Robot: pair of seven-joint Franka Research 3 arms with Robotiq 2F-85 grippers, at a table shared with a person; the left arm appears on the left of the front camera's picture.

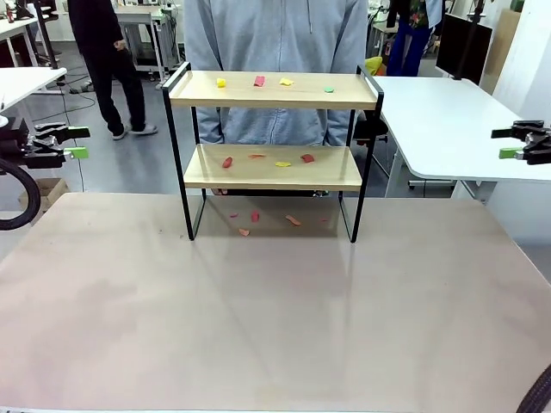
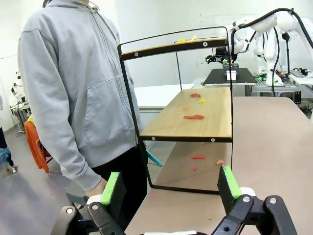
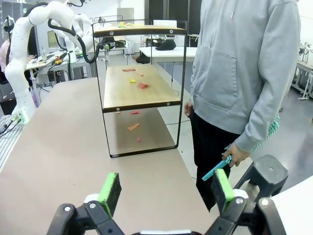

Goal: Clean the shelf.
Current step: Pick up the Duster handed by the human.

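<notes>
The shelf (image 1: 271, 89) stands at the far middle of the table, two light wood boards in a thin black frame. Small yellow, red, green and orange scraps (image 1: 259, 81) lie on its top board, on its lower board (image 1: 269, 168) and on the table under it (image 1: 293, 220). My left gripper (image 1: 79, 143) hangs open at the left edge, far from the shelf; its green pads (image 2: 110, 188) frame the shelf's end (image 2: 195, 115). My right gripper (image 1: 510, 143) hangs open at the right edge; the shelf (image 3: 137, 88) is ahead of it.
A person in a grey hoodie (image 1: 275, 34) stands behind the shelf, holding a teal brush (image 3: 217, 168) low in one hand. A second white table (image 1: 448, 120) lies at the right. The beige tabletop (image 1: 258, 318) spreads wide in front of the shelf.
</notes>
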